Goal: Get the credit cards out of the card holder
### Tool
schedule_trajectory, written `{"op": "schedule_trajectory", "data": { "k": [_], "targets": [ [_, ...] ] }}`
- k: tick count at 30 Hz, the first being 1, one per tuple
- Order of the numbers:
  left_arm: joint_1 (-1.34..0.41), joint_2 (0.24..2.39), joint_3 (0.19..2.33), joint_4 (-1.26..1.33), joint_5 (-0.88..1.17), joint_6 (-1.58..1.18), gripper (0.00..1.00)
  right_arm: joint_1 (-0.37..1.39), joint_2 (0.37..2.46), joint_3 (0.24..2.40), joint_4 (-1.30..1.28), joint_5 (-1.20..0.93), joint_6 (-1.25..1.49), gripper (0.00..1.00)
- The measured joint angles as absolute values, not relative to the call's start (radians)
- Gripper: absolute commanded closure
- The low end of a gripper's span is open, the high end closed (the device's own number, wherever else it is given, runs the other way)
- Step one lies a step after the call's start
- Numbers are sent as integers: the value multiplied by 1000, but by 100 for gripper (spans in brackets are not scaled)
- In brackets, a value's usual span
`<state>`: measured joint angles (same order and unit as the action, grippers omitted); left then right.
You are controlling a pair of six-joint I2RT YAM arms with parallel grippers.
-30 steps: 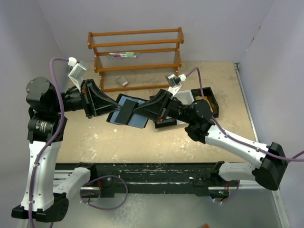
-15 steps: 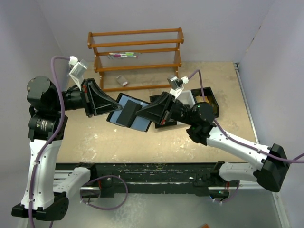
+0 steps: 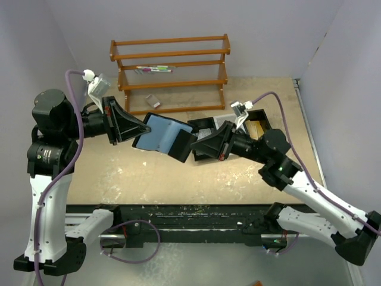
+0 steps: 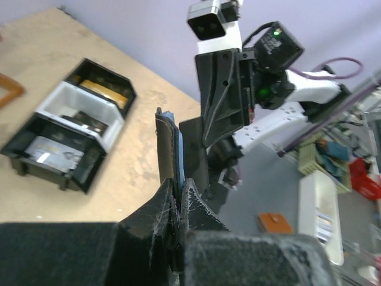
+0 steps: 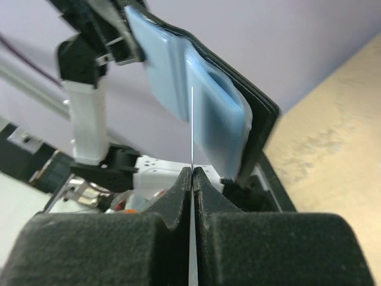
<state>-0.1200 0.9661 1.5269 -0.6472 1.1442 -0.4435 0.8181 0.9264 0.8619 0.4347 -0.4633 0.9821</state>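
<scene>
A tan wooden table, scuffed pale in patches, carries everything. At its far edge stands a brown wooden rack. Right of centre, a black-and-white three-compartment tray sits flat on it. A small grey-white block lies low within the rack; whether it touches the table, I cannot tell.

The right gripper has pulled back rightward from the card holder, jaws now closed on a credit card.

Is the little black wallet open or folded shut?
Open. The card holder is unfolded, its blue lining facing up, with the left gripper pinching one edge.
</scene>
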Motion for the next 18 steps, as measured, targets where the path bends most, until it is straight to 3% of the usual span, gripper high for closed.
{"op": "schedule_trajectory", "data": {
  "k": [10,18],
  "targets": [
    [-120,968,1609,-885,847,-133,100,662,914,1089,-147,-369,786,100],
    [-120,963,1611,-973,757,-31,100,660,1178,1367,-684,139,578,100]
  ]
}}
